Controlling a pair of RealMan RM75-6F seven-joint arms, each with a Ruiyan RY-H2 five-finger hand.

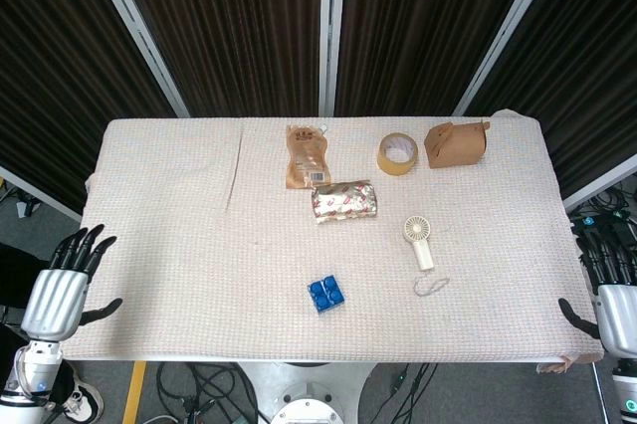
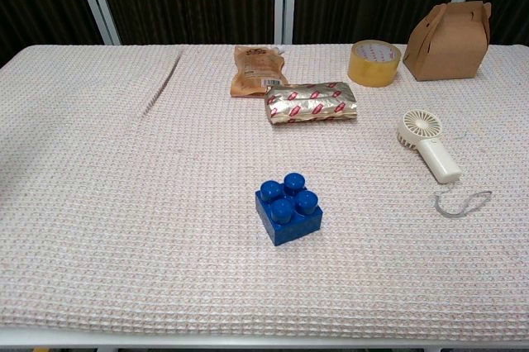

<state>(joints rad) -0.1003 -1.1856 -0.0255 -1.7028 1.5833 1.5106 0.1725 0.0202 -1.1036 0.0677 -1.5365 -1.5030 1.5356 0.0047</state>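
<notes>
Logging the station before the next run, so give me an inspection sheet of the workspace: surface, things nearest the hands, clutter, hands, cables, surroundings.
Surface: table under a pale waffle-weave cloth, with a crease at the far left.
Job's things: blue brick, studs up, near the front centre, touched by neither hand.
Clutter: white handheld fan with loop strap; foil packet; brown pouch; tape roll; brown carton.
Hands: left hand and right hand off the table's ends, fingers apart, holding nothing.
Cables: black leads on the floor below the front edge.
Surroundings: dark curtains with pale frame bars.
</notes>
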